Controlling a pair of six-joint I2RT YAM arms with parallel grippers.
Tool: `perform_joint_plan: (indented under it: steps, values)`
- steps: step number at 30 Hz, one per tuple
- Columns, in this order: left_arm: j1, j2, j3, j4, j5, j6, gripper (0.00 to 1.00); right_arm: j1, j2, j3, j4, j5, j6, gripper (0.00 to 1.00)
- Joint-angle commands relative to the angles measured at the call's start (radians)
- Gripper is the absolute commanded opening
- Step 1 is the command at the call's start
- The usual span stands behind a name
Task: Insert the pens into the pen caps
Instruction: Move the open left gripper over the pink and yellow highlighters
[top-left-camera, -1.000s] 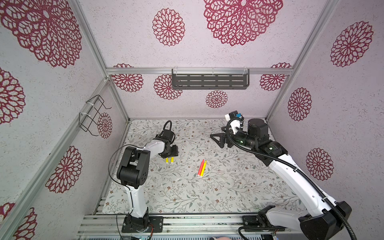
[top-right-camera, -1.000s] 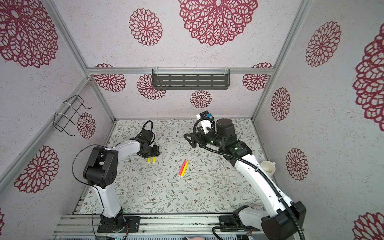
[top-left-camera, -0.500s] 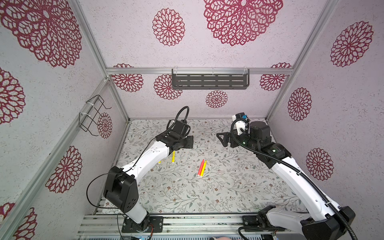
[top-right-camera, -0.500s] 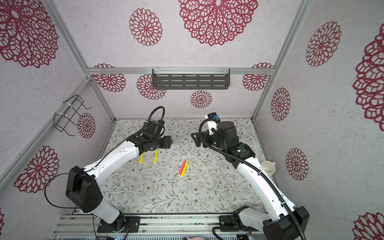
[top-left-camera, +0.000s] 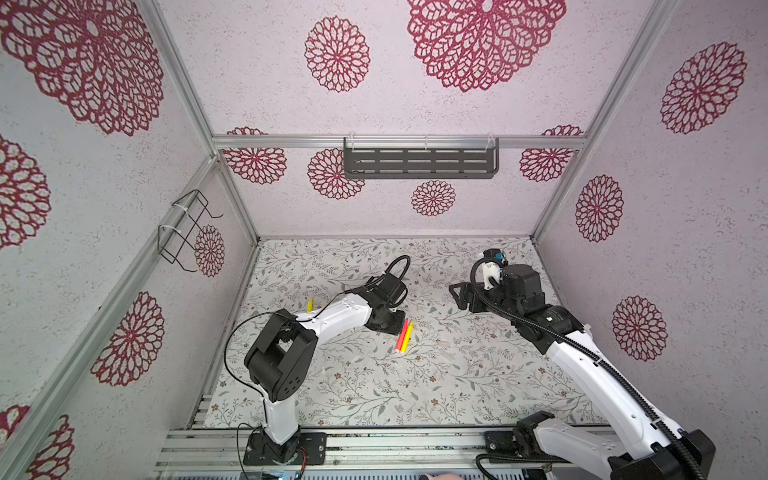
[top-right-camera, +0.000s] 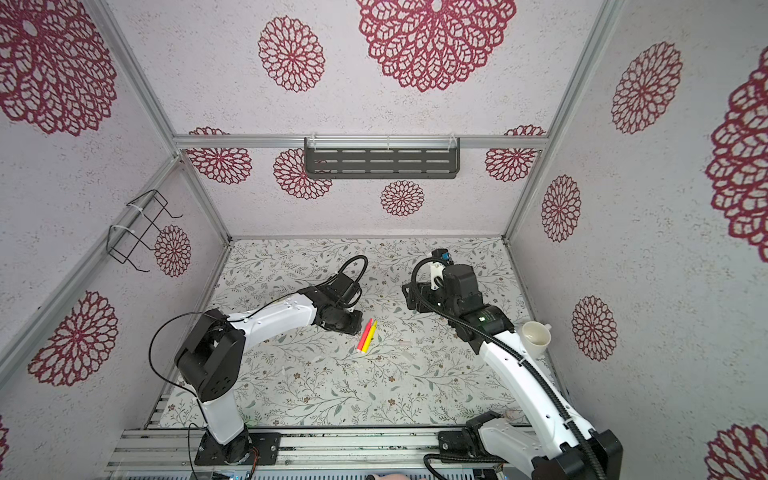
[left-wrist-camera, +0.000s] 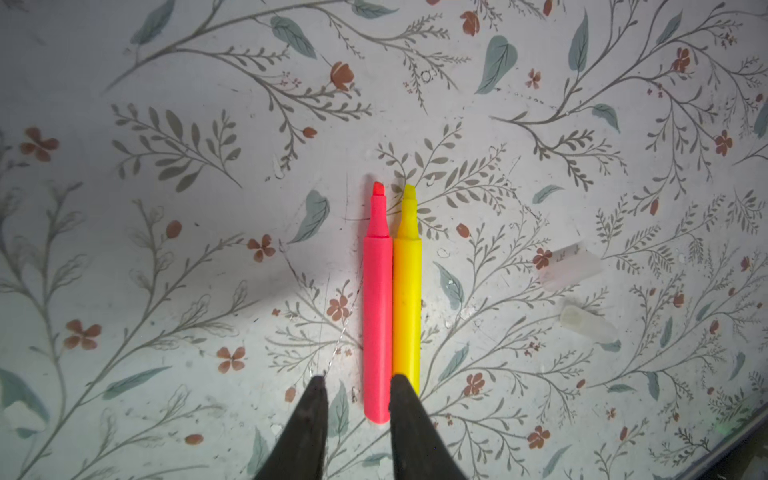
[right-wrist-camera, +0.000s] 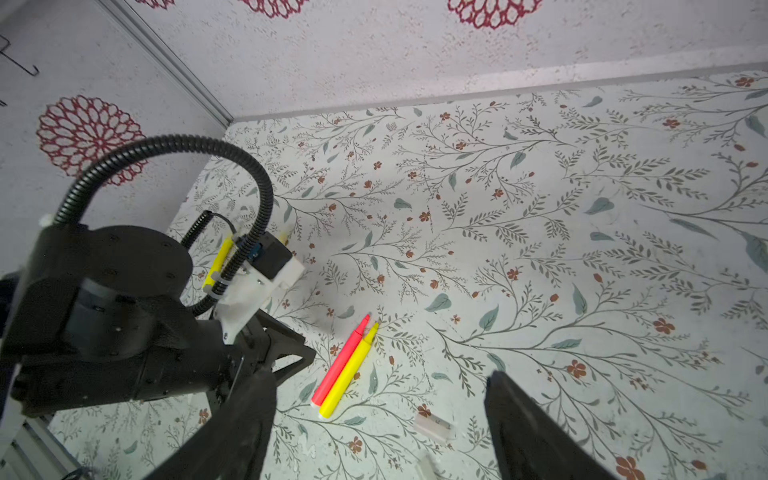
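A red-pink pen (left-wrist-camera: 377, 316) and a yellow pen (left-wrist-camera: 407, 299) lie side by side mid-mat, uncapped, seen in both top views (top-left-camera: 401, 336). My left gripper (left-wrist-camera: 358, 377) hovers low over their blunt ends, narrowly open. The red-pink pen's end is below the fingers, not between them. Another yellow pen (top-left-camera: 310, 304) lies behind the left arm. Two clear pen caps (left-wrist-camera: 569, 266) (left-wrist-camera: 586, 326) rest on the mat beside the pair. My right gripper (right-wrist-camera: 376, 380) is wide open above the mat, holding nothing.
A white cup (top-right-camera: 536, 337) stands by the right wall, behind the right arm. A dark shelf (top-left-camera: 419, 164) hangs on the back wall and a wire basket (top-left-camera: 183, 232) on the left wall. The left arm (top-left-camera: 332, 320) stretches across the mat's left half.
The left arm swung from the yellow pens at the left over to the red-pink and yellow pair, its jaws narrowing. The right gripper drew back slightly to the right and narrowed a little.
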Motion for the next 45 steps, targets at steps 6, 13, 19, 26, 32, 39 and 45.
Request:
perform_joint_plan:
  steps: [6,13,19,26,32,39,45]
  values:
    - [-0.034,0.067,0.066,-0.013,-0.008,-0.002,0.28,-0.007,-0.010,-0.001,0.051,-0.029,0.010,0.79]
    - [-0.048,0.104,0.095,-0.026,-0.038,-0.007,0.28,-0.011,-0.014,-0.005,0.057,-0.034,0.004,0.80]
    - [-0.058,0.150,0.117,-0.040,-0.056,-0.008,0.27,-0.013,-0.019,-0.006,0.061,-0.039,0.001,0.80]
    - [-0.064,0.176,0.135,-0.054,-0.066,-0.003,0.26,-0.015,-0.023,-0.003,0.065,-0.040,-0.003,0.81]
    - [-0.066,0.196,0.138,-0.061,-0.079,-0.003,0.23,-0.016,-0.031,0.001,0.070,-0.048,-0.007,0.80]
    - [-0.082,0.239,0.168,-0.102,-0.105,0.007,0.22,-0.018,-0.045,0.004,0.065,-0.047,-0.012,0.81]
    - [-0.090,0.264,0.195,-0.153,-0.144,0.007,0.28,-0.020,-0.049,0.006,0.050,-0.032,-0.012,0.82]
